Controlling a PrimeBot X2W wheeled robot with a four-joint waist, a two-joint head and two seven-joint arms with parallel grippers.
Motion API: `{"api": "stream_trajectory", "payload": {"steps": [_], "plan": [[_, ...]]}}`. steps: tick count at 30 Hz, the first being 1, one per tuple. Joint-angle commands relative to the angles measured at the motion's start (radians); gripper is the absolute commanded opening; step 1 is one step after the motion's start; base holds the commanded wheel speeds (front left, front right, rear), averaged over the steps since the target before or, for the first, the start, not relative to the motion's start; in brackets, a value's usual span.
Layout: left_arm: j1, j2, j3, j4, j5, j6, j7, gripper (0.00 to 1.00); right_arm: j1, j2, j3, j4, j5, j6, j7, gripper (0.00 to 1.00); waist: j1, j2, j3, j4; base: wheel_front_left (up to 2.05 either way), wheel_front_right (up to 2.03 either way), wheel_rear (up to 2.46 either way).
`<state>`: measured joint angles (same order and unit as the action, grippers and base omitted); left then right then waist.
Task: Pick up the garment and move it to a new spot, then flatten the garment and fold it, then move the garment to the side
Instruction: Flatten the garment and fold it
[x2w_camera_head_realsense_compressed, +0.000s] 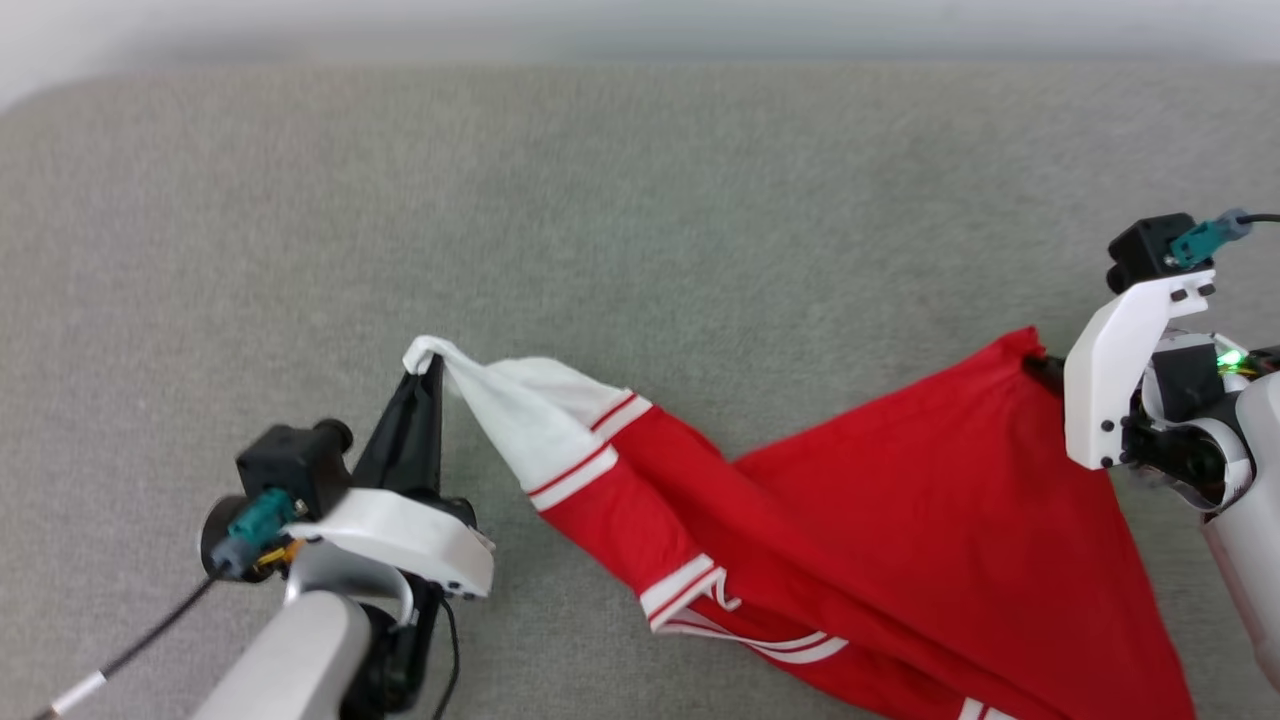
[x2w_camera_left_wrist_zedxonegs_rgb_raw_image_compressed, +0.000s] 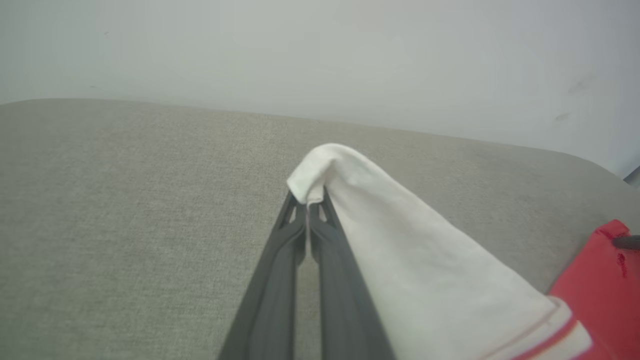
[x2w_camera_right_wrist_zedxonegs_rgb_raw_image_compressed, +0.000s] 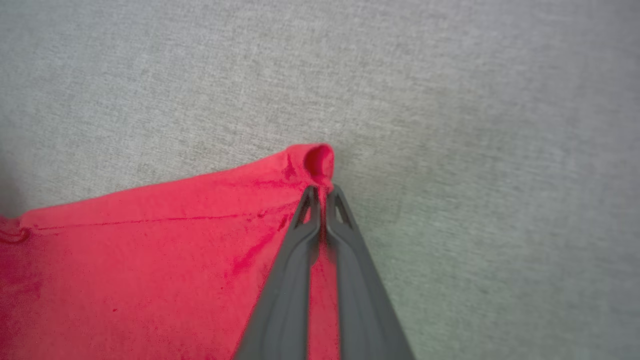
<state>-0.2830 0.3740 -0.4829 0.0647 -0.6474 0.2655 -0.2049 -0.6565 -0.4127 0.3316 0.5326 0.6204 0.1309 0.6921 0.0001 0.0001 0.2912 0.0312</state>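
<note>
Garment (x2w_camera_head_realsense_compressed: 900, 520) is strung between both arms above the grey cushion (x2w_camera_head_realsense_compressed: 640, 200); its lower part probably rests on the fabric, hard to tell. Left gripper (x2w_camera_left_wrist_zedxonegs_rgb_raw_image_compressed: 307, 200) is clenched on the white sleeve (x2w_camera_head_realsense_compressed: 520, 420) tip, and right gripper (x2w_camera_right_wrist_zedxonegs_rgb_raw_image_compressed: 322, 192) is pinching a red hem corner. You're likely in the flatten step. Next, pull both corners apart evenly, then lower the shirt smooth.

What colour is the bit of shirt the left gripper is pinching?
White sleeve of the garment; clearest in the left wrist view.
</note>
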Motion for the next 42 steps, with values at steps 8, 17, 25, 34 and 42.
{"api": "stream_trajectory", "payload": {"steps": [8,17,25,34,42], "plan": [[-0.159,0.070,0.051,0.123,-0.025,-0.061,0.049,0.00,-0.035,0.041,-0.073,0.045,-0.107,-0.001,-0.201,0.00,-0.0001,-0.0001,-0.185,-0.087,0.00,0.00,0.00],[-0.458,0.046,0.054,0.379,-0.029,-0.145,0.084,0.00,-0.149,0.088,-0.140,0.112,-0.153,-0.001,-0.295,0.00,-0.0001,-0.0001,-0.248,-0.119,0.00,0.00,0.00],[-0.836,-0.021,0.018,0.612,0.032,-0.196,0.076,0.00,-0.366,0.069,-0.188,0.150,-0.221,-0.001,-0.372,0.00,-0.0001,-0.0001,-0.140,-0.116,0.00,0.00,0.00],[-1.220,-0.046,0.012,0.770,0.091,-0.230,0.023,0.00,-0.617,0.067,-0.230,0.146,-0.315,-0.001,-0.509,0.00,-0.0001,-0.0001,0.061,-0.125,0.00,0.00,0.00],[-1.487,-0.028,0.003,0.808,0.137,-0.234,0.022,0.00,-0.824,0.079,-0.233,0.162,-0.357,-0.001,-0.597,0.00,-0.0001,-0.0001,0.254,-0.138,0.00,0.00,0.00]]}}
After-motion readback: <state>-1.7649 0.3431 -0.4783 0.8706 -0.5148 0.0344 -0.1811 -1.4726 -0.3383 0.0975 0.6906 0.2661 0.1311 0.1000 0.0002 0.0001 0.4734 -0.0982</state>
